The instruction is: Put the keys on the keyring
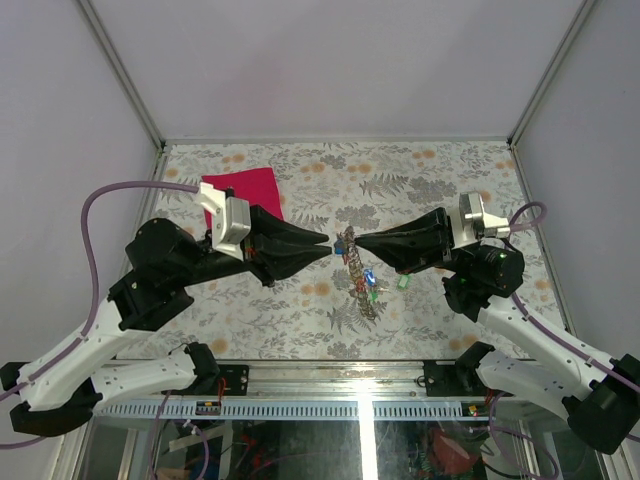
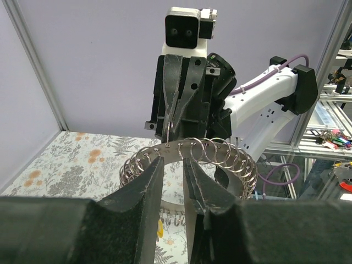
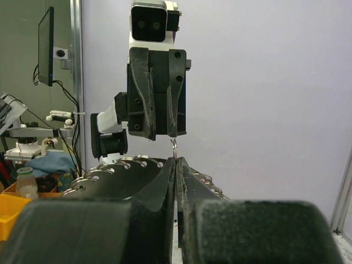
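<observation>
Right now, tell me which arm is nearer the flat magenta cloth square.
Left. The left arm crosses over the magenta cloth square at its near side in the top view; the right arm sits beyond the grey metal keyring.

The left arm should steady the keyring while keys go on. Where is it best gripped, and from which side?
Probably a wire loop on the near rim of the keyring, opposite where the right gripper is shut on it. Bring the left gripper in level from its own side: the loops stand thin and edge-on, fitting between its fingers.
</observation>
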You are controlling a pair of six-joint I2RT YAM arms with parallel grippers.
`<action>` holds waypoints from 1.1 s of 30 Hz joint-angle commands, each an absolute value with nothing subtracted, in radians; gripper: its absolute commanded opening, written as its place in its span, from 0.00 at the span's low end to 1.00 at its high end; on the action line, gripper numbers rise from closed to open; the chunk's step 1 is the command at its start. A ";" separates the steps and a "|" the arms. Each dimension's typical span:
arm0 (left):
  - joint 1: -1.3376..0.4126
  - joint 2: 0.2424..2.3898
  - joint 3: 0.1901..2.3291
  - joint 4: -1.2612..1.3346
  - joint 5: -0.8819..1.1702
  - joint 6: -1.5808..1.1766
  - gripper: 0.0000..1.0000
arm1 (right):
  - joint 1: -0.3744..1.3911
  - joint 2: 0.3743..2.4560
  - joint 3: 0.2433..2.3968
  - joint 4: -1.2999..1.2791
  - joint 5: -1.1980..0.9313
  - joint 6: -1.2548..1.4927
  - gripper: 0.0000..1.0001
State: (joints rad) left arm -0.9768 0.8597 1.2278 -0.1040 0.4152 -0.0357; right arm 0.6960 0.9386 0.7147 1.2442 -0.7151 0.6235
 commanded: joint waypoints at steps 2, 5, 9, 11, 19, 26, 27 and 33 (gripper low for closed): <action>-0.984 0.889 1.233 0.005 0.429 -0.059 0.21 | 0.701 0.931 0.727 1.337 -0.667 0.652 0.00; -0.983 0.909 1.239 0.019 0.447 -0.063 0.21 | 0.701 0.934 0.728 1.340 -0.670 0.657 0.00; -0.983 0.927 1.240 0.036 0.457 -0.067 0.21 | 0.701 0.935 0.730 1.346 -0.673 0.664 0.00; -0.983 0.932 1.238 0.045 0.461 -0.069 0.21 | 0.700 0.934 0.730 1.347 -0.675 0.664 0.00; -0.983 0.959 1.245 0.067 0.480 -0.078 0.20 | 0.701 0.934 0.730 1.339 -0.684 0.667 0.00; -0.984 0.977 1.251 0.075 0.487 -0.081 0.20 | 0.701 0.934 0.727 1.351 -0.694 0.678 0.00; -0.984 0.980 1.252 0.076 0.487 -0.081 0.19 | 0.701 0.936 0.730 1.352 -0.701 0.679 0.00; -0.984 0.989 1.258 0.076 0.500 -0.083 0.06 | 0.701 0.936 0.727 1.348 -0.711 0.681 0.00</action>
